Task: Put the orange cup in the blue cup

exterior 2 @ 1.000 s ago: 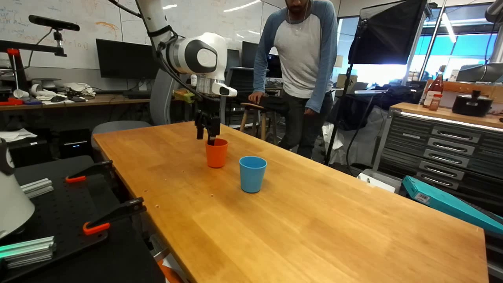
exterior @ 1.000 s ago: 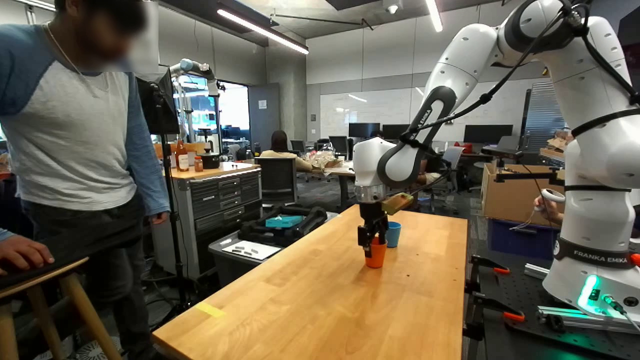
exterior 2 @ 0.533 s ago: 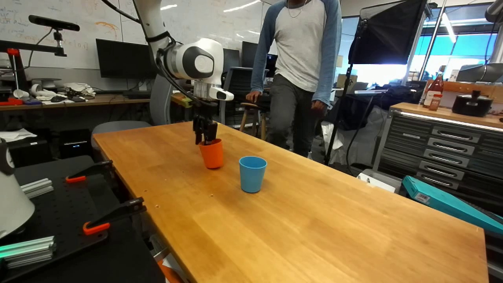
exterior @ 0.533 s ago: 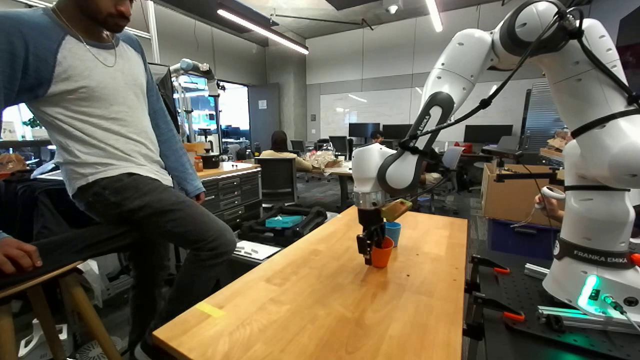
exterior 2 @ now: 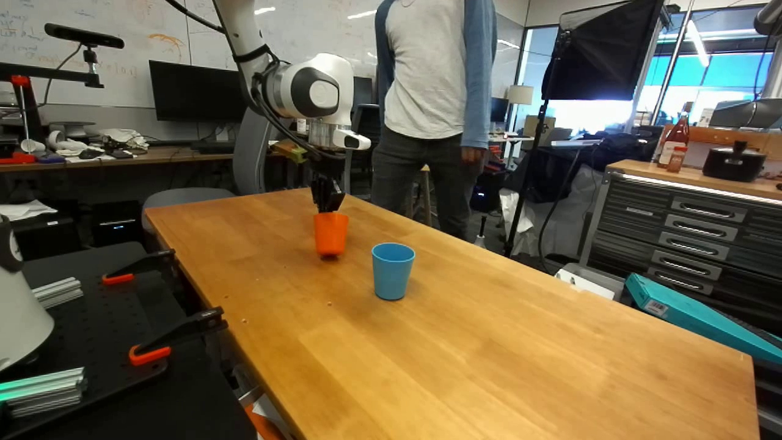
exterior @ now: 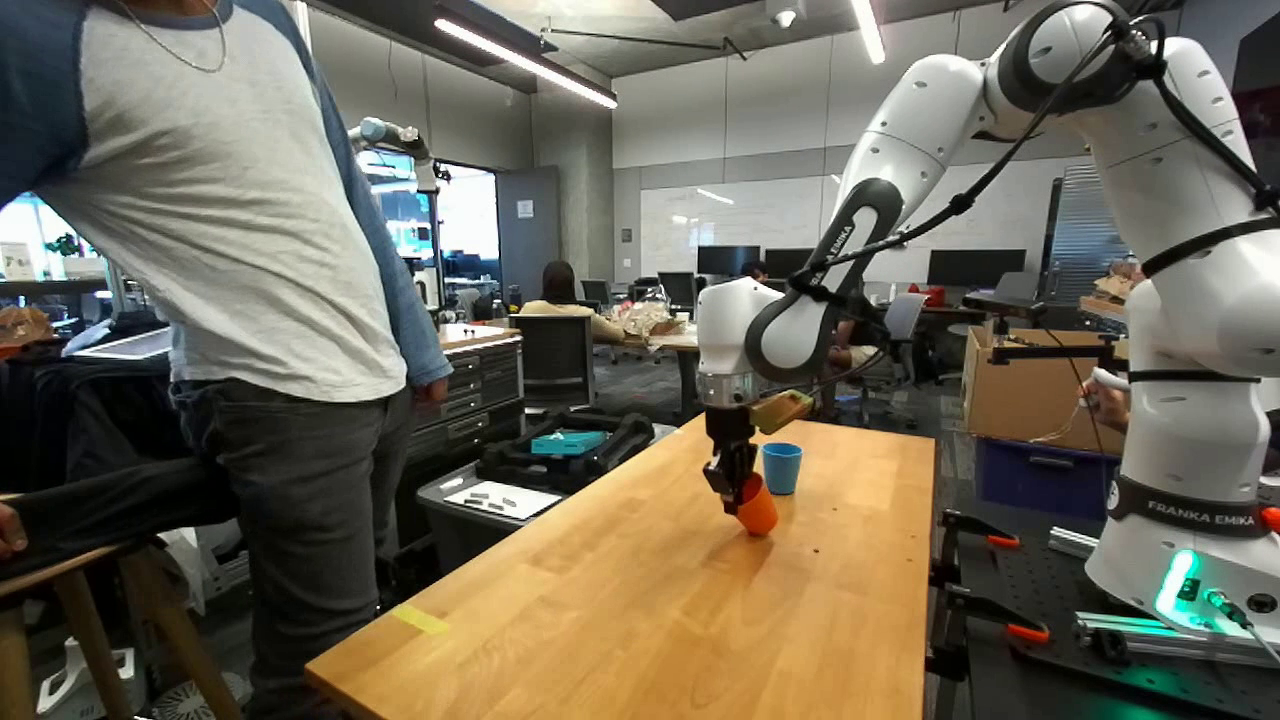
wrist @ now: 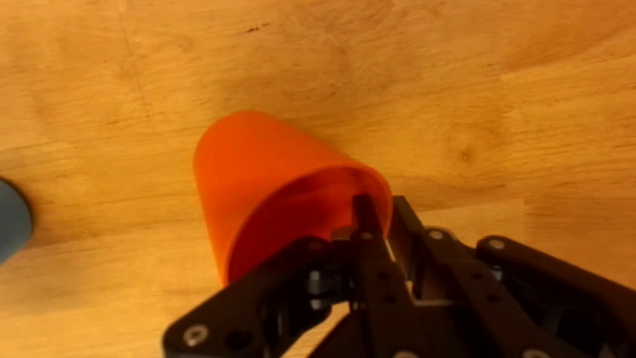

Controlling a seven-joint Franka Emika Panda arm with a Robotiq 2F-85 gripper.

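The orange cup (exterior: 759, 510) leans over in an exterior view, its rim toward my gripper (exterior: 735, 497). From the wrist I see that gripper (wrist: 381, 205) pinching the cup's side wall at the rim. One finger is inside the orange cup (wrist: 243, 164), the other outside. Whether the cup's base (exterior 2: 330, 252) touches the table or hangs just above it, I cannot tell. Beside it the blue cup (exterior 2: 393, 272) stands upright on the table, mouth up, apart from the orange one. Only a piece of the blue cup (wrist: 12, 221) shows at the wrist view's left edge.
Both cups are on a long wooden table (exterior 2: 519, 342). A person (exterior: 270, 250) stands past the table's edge by a wooden stool (exterior: 100, 600). Black clamps (exterior 2: 183, 333) with orange ends grip the edge near the robot's base.
My gripper's fingers have come together on the orange cup's wall, and the cup has gone from upright to tilted. The person has risen and moved. The blue cup stays put.
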